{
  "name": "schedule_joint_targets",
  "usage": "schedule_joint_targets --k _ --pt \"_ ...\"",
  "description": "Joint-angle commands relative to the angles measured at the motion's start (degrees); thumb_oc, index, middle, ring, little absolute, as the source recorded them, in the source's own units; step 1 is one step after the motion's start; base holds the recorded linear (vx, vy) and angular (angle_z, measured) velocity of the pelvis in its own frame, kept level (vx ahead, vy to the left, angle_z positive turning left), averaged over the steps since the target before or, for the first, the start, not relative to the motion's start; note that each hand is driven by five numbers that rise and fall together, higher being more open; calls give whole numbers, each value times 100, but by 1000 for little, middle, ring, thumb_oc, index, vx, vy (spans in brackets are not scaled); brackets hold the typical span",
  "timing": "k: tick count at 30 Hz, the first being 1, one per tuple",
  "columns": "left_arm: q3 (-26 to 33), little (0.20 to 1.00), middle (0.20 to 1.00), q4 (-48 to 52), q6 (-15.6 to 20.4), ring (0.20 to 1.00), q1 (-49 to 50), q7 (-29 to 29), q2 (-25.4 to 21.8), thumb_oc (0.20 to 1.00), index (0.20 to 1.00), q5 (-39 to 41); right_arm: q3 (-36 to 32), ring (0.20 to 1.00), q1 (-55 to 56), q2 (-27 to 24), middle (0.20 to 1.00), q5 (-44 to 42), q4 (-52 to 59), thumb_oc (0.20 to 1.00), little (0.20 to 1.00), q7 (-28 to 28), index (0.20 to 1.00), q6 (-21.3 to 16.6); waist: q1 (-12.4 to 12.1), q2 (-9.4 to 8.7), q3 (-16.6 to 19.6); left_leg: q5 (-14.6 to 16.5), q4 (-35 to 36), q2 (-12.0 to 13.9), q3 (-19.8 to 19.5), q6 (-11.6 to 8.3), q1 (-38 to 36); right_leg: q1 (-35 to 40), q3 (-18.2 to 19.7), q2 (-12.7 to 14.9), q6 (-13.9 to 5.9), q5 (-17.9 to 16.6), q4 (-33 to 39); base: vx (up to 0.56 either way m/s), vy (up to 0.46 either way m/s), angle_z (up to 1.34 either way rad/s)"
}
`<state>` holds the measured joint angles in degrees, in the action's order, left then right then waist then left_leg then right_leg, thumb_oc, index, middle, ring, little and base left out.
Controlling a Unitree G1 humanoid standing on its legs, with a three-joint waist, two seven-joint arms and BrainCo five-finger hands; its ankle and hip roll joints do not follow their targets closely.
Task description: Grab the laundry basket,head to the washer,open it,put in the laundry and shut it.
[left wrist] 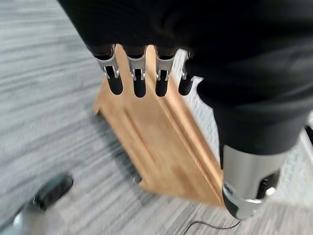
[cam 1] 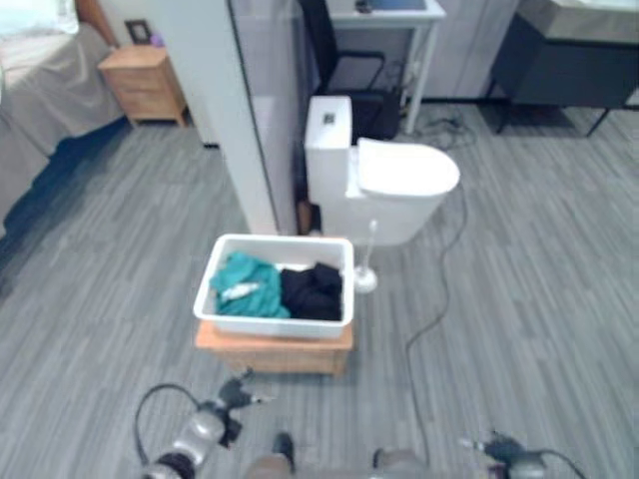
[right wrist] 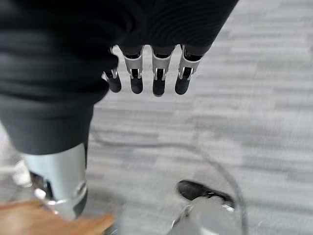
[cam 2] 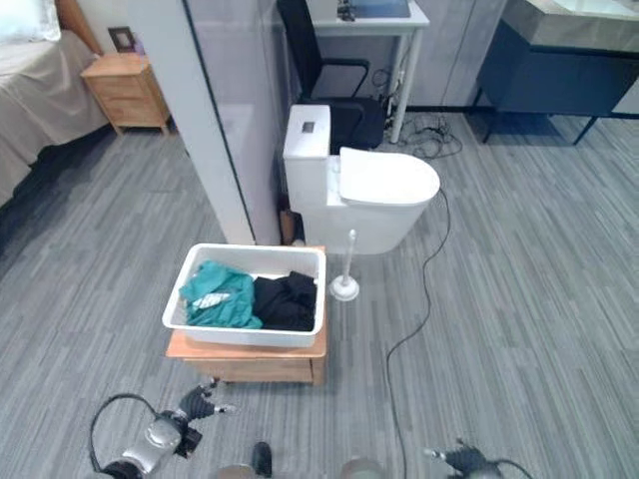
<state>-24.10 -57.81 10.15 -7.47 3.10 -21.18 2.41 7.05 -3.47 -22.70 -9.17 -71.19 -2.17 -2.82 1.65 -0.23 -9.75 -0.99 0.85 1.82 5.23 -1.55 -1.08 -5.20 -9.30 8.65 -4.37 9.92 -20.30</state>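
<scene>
Facing: we look down on a white laundry basket (cam 1: 275, 284) sitting on a low wooden stand (cam 1: 275, 354) on the grey plank floor (cam 1: 519, 299).
Basket contents: we see a teal garment (cam 1: 245, 284) on its left side and a black garment (cam 1: 313, 291) touching it on the right.
Left hand (cam 1: 238, 394): we hold it low, near the stand's front edge, touching nothing; fingers (left wrist: 139, 83) straight and spread.
Right hand (cam 2: 461, 460): we keep it low over bare floor, well apart from the basket, fingers (right wrist: 159, 81) straight, empty.
Behind the basket: a white toilet (cam 1: 384, 185), with a toilet brush (cam 1: 366, 274) just beside the basket's right corner.
</scene>
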Motion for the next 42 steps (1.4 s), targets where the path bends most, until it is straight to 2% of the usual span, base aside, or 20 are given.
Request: schedule_joint_targets --k 1,2,3,5,6,10,12,13,15,16,17,19,20,22,23,24,25,27,35,42 --pt "607 1000 1000 1191 10 1000 315 122 -334 1000 1000 -182 51 1000 73 -286 1000 -66 180 1000 1000 -251 1000 -123 -263 -213 0 956 -899 216 82 187 -14 62 -394 -224 41 -610 1029 74 13 -33" --pt "612 1000 1000 1200 5 1000 321 120 -339 1000 1000 -183 53 1000 74 -282 1000 -66 182 1000 1000 -251 1000 -121 -255 -221 11 936 -884 210 78 188 -4 55 -398 -219 43 -624 1044 98 -42 -35" --pt "813 1000 1000 1410 -10 1000 423 177 -349 1000 1000 -148 9 1000 139 -309 1000 -57 333 1000 1000 -290 1000 -133 -270 -251 23 924 -818 187 56 184 -46 89 -301 -344 50 -597 1128 79 -44 -1" --pt "1335 1000 1000 2059 -24 1000 799 359 -252 1000 1000 -4 -340 1000 464 -456 1000 -52 1111 1000 1000 -436 1000 -107 -288 -310 7 915 -699 129 -35 171 -123 108 131 -521 21 -671 1286 142 -98 13" --pt "1336 1000 1000 2065 -28 1000 802 358 -254 1000 1000 -4 -343 1000 469 -454 1000 -50 1120 1000 1000 -437 1000 -101 -288 -318 18 893 -686 122 -35 173 -112 98 132 -515 22 -688 1302 123 -110 18" --pt "1855 1000 1000 2719 -212 1000 1307 393 -121 1000 1000 14 -1015 1000 1077 -718 1000 217 2801 1000 1000 -540 1000 -17 -274 -368 92 864 -766 199 -24 69 -120 432 103 -563 122 -713 1684 129 -155 20" --pt "2070 1000 1000 3065 -363 1000 1499 383 -21 1000 1000 -16 -1411 1000 1434 -810 1000 462 3690 1000 1000 -581 1000 52 -270 -404 8 728 -1541 363 -102 -16 153 574 161 -666 265 -633 1698 78 -228 9" --pt "2175 1000 1000 3167 -505 1000 1439 564 6 1000 1000 -66 -1581 1000 1518 -977 1000 695 4194 1000 1000 -668 1000 114 -327 -421 -196 447 -2516 399 -421 -30 630 626 211 -750 423 -573 1638 -6 -185 17" --pt "2250 1000 1000 3319 -522 1000 1434 611 42 1000 1000 7 -1660 1000 1517 -1028 1000 807 4314 1000 1000 -701 1000 177 -323 -414 -240 434 -2716 406 -588 -9 835 637 209 -770 455 -532 1638 38 -91 -5" --pt "2374 1000 1000 3697 -532 1000 1469 599 88 1000 1000 183 -1837 1000 1578 -1145 1000 944 4545 1000 1000 -741 1000 263 -259 -417 -200 540 -2283 606 -606 12 891 646 167 -728 427 -452 1691 96 -32 -23" --pt "2376 1000 1000 3719 -546 1000 1484 594 91 1000 1000 188 -1846 1000 1594 -1148 1000 948 4566 1000 1000 -736 1000 277 -260 -420 -194 522 -2228 600 -597 11 859 650 169 -722 428 -447 1690 131 26 -17" --pt "2439 1000 1000 3877 -636 1000 1473 638 17 1000 1000 317 -1977 1000 1579 -1235 1000 923 4738 1000 1000 -778 1000 305 -241 -411 -123 411 -1328 795 -515 -8 757 656 129 -655 396 -362 1703 105 104 16" --pt "2578 1000 1000 3957 -688 1000 1384 820 -127 1000 1000 288 -1982 1000 1435 -1349 1000 970 4909 1000 1000 -840 1000 306 -280 -373 -134 167 -878 813 -727 -115 871 635 227 -667 393 -272 1620 70 114 22" --pt "2689 1000 1000 4008 -720 1000 1353 900 -173 1000 1000 262 -1956 1000 1368 -1385 1000 1047 5049 1000 1000 -819 1000 323 -271 -352 -121 127 -707 832 -822 -180 835 583 264 -671 390 -229 1540 67 107 -4" --pt "2776 1000 1000 4115 -746 1000 1354 919 -180 1000 1000 208 -1944 1000 1325 -1402 1000 1114 5167 1000 1000 -786 1000 326 -265 -310 -83 157 -586 823 -861 -185 766 594 298 -662 354 -213 1512 198 236 -46" --pt "2854 1000 1000 4252 -745 1000 1336 947 -266 1000 1000 85 -1907 1000 1234 -1421 1000 1211 5238 1000 1000 -693 1000 342 -247 -207 2 191 -504 854 -697 -237 656 675 282 -582 303 -197 1519 177 193 -46" --pt "2861 1000 1000 4260 -751 1000 1341 948 -264 1000 1000 80 -1901 1000 1226 -1421 1000 1214 5237 1000 1000 -692 1000 344 -252 -210 -5 191 -495 856 -685 -238 639 684 292 -582 302 -199 1525 222 249 -26" --pt "3219 1000 1000 4657 -801 1000 1520 986 -422 1000 1000 -236 -1586 1000 849 -1426 1000 1405 5471 1000 1000 -421 1000 371 -427 -141 68 501 -562 644 -504 -153 434 898 431 -310 126 -376 1770 221 313 -38" --pt "3523 1000 1000 4984 -871 1000 1470 1241 -642 1000 1000 -601 -910 1000 187 -1125 1000 1217 5482 1000 1000 -291 1000 336 -655 -270 -12 793 -725 465 -186 30 481 790 673 -53 -61 -631 2046 30 125 -35" --pt "3246 1000 1000 4615 -1103 1000 363 1472 -973 1000 1000 -523 -619 1000 -740 -1128 1000 1082 5680 1000 1000 -530 1000 484 -644 -453 -411 799 -944 452 -162 77 1070 181 752 -43 -83 -828 1985 -120 -11 -10"
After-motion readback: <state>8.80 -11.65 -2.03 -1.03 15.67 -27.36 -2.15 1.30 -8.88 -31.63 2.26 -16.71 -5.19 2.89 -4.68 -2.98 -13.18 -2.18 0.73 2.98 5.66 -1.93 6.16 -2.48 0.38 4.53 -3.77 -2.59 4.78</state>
